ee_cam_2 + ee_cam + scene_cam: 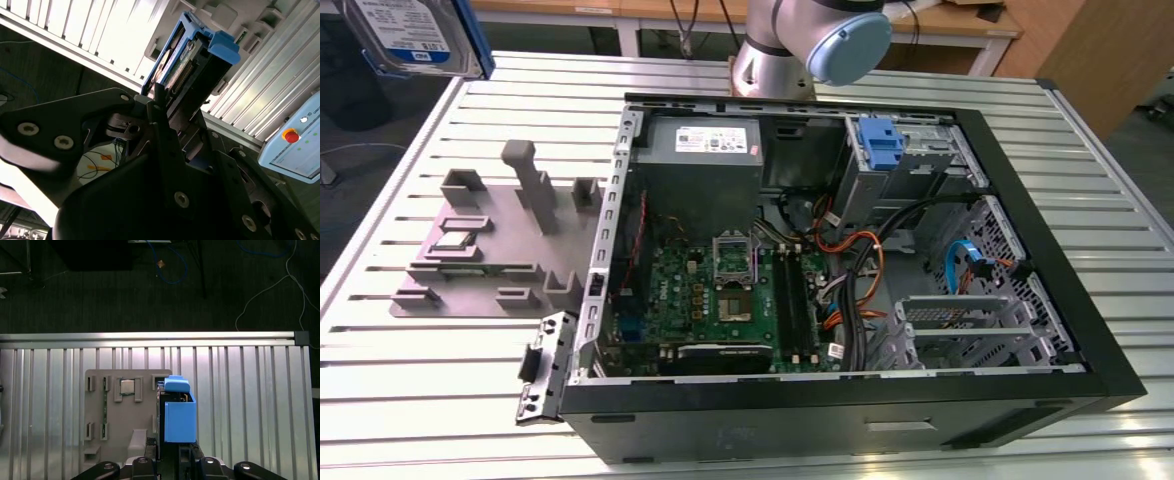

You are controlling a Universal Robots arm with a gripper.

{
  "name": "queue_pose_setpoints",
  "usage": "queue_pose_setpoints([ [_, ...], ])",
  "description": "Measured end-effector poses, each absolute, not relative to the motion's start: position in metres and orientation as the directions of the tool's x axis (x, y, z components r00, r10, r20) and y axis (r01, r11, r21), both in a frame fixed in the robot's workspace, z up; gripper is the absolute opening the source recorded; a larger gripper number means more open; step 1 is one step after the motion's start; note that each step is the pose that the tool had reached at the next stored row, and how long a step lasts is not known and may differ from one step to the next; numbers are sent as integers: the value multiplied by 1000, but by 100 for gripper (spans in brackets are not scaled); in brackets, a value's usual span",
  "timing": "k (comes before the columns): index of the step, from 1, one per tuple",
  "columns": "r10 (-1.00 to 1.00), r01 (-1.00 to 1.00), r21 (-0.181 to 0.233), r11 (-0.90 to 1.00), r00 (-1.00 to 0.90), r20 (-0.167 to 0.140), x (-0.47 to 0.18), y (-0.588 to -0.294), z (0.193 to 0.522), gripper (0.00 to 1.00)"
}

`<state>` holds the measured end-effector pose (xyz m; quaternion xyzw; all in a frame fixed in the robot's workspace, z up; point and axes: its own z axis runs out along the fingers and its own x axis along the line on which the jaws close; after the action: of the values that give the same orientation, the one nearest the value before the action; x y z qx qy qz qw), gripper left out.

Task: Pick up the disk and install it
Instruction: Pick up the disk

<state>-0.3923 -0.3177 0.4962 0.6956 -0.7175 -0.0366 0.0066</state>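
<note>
While the pincer [172,117] is squeezed tight on the disk [186,60], the disk hangs up in the air & touches nothing else. In the second wrist view the black fingers [159,102] press on the two flat sides of the disk's near end, w/ no gap left, and the far end w/ its blue tab sticks out past them.

In the exterior view the disk [416,35] is at the top corner on the exterior view's left, label side facing the camera, blue frame round its edge. It is well apart from the open computer case [854,412], which lies on its side on the slatted metal worktop [427,400].

In the first wrist view the disk [179,412] is seen edge-on, blue frame toward the camera, and the pincer [172,452] grips its near end. Behind it lie the worktop & a grey holder tray [117,410].

Inside the case, a green board [720,295] sits in the middle, a grey box [707,140] w/ a white sticker is at the back, and a bare blue bracket [881,145] stands near the back on the exterior view's right. The grey holder tray sits just beside the case on the exterior view's left.
</note>
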Motion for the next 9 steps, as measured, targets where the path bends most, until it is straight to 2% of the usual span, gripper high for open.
queue_pose_setpoints([
  [9,-999,-998,62,30,-32,-41,-382,-318,496,35],
])
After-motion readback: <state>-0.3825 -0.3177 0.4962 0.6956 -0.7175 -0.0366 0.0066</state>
